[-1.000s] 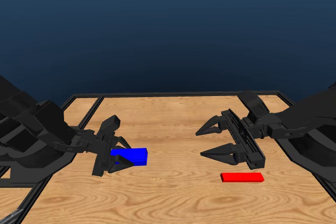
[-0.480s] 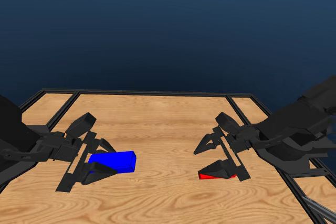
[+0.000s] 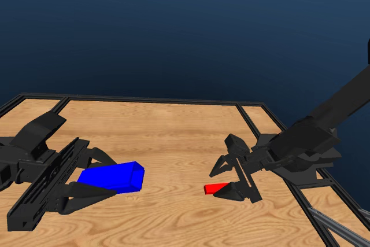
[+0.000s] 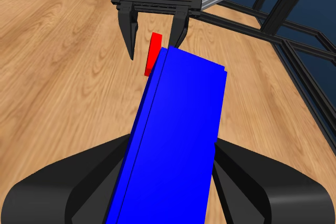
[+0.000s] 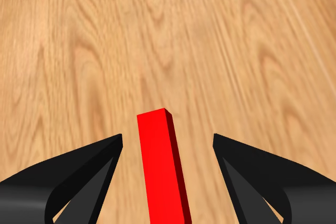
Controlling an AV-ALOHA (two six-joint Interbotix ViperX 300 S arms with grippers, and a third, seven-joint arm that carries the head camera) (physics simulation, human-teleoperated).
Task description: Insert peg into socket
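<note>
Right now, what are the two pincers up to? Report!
Left pincer clamped on blue socket, holding it. Right pincer open around red peg. Nothing between them.

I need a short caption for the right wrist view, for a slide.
Right wrist view: the red peg lies between the open jaws of the right gripper, above the wooden table.

Head camera has swung; the whole scene sits differently in frame. Right hand [image 3: 224, 179] has dropped from above the peg [image 3: 216, 188] to straddle it, jaws still apart either side, only the peg's left end showing. Left hand [image 3: 95, 177] now carries the socket [image 3: 113, 176] tilted, its right end raised.
</note>
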